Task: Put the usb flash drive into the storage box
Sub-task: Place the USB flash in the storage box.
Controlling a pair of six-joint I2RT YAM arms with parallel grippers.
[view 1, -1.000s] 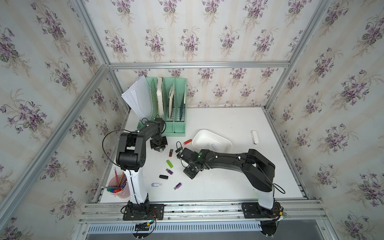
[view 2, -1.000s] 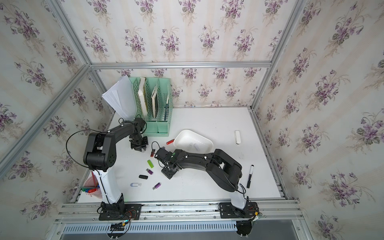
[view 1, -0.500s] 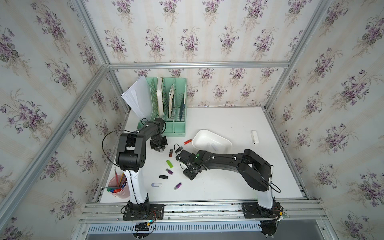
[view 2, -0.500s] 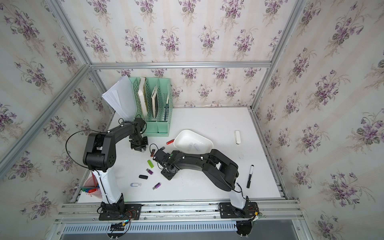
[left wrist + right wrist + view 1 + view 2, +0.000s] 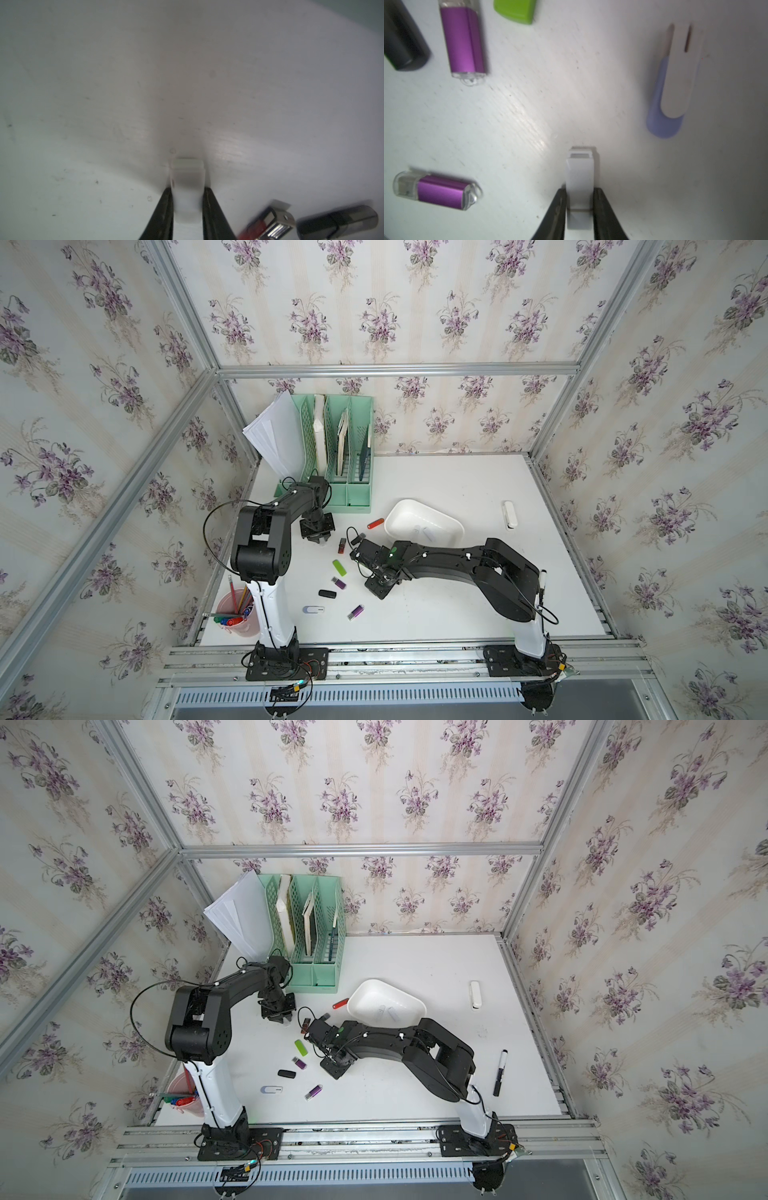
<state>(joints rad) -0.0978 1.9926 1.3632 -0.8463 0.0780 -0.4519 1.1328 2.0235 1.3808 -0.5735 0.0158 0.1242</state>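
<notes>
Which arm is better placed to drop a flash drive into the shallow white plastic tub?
Right, probably. The right gripper clamps a small white flash drive, and its arm lies beside the shallow white plastic tub; the left gripper, also holding one, sits farther off.

Both top views are bright, evenly lit from above and sharp, straight lines bowing at the edges, faint shadows on the table; wrist views are dimmer and soft, glare streaks on the table, purple drive and red drive blurred
</notes>
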